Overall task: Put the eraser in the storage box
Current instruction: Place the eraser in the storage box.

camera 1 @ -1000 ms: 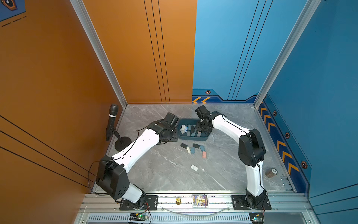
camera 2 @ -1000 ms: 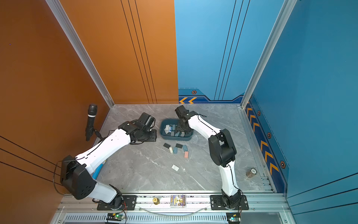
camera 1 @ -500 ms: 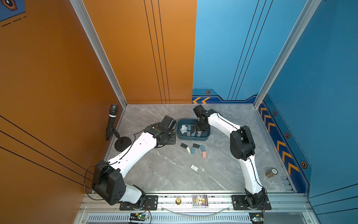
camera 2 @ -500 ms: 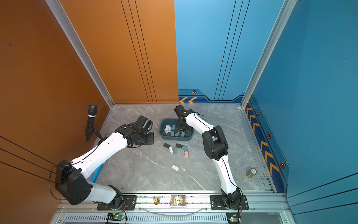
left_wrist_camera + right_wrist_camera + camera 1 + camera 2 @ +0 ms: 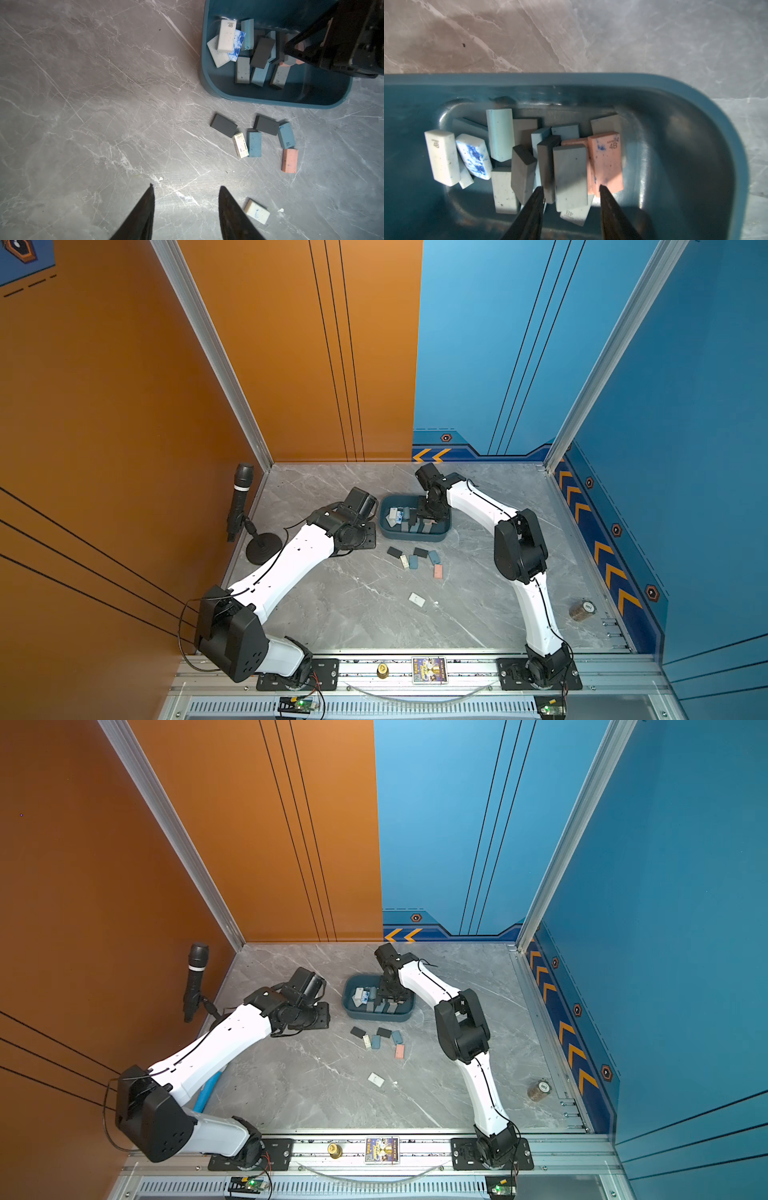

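Eraser (image 5: 607, 162) — pink, "4B" print

Black microphone (image 5: 240, 499) on round stand (image 5: 262, 548), small brown spool (image 5: 582, 610) well apart

White arm links (image 5: 291, 568), blk joints (image 5: 519, 545), thin blk cables (image 5: 183, 614).

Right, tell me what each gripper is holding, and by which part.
Nothing. The left gripper is open over the table; the right gripper is open over the storage box, its tips clear of the grey eraser between them.
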Available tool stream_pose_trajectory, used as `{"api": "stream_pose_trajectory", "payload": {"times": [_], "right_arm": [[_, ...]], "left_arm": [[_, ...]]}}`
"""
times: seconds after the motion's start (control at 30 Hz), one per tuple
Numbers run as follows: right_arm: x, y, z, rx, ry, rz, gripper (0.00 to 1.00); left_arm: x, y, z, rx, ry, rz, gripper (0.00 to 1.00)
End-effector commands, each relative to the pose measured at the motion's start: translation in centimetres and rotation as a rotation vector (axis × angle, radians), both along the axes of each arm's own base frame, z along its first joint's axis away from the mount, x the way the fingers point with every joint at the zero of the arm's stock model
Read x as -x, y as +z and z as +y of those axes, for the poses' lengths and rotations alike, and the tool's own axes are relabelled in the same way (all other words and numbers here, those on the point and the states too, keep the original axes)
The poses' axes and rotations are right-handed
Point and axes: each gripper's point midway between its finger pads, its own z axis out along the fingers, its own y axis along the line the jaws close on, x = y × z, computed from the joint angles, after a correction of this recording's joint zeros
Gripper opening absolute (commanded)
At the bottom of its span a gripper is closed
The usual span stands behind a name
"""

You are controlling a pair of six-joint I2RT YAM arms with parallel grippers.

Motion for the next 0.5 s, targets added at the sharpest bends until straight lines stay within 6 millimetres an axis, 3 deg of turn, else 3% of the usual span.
{"api": "stream_pose_trajectory", "payload": {"times": [0.0, 0.23, 0.27, 0.43, 0.47], "right_arm": [[0.5, 3.3, -0.4, -0.005, 0.013, -0.028, 0.46], [1.5, 7.7, -1.3, -0.019, 0.008, -0.105, 0.48], [1.8, 9.3, -1.6, -0.030, 0.006, -0.136, 0.48], [3.5, 11.9, -2.8, -0.043, -0.004, -0.187, 0.49], [4.1, 11.7, -3.3, -0.035, -0.008, -0.181, 0.49]], "left_arm": [[0.8, 0.5, -0.4, 0.022, -0.029, 0.001, 0.53], [2.3, 0.6, -3.2, 0.031, -0.139, 0.006, 0.57], [2.6, 0.4, -3.6, 0.027, -0.157, 0.012, 0.57], [4.2, -0.6, -5.7, 0.017, -0.235, 0.043, 0.58], [4.6, -0.9, -6.1, 0.013, -0.253, 0.051, 0.58]]}}
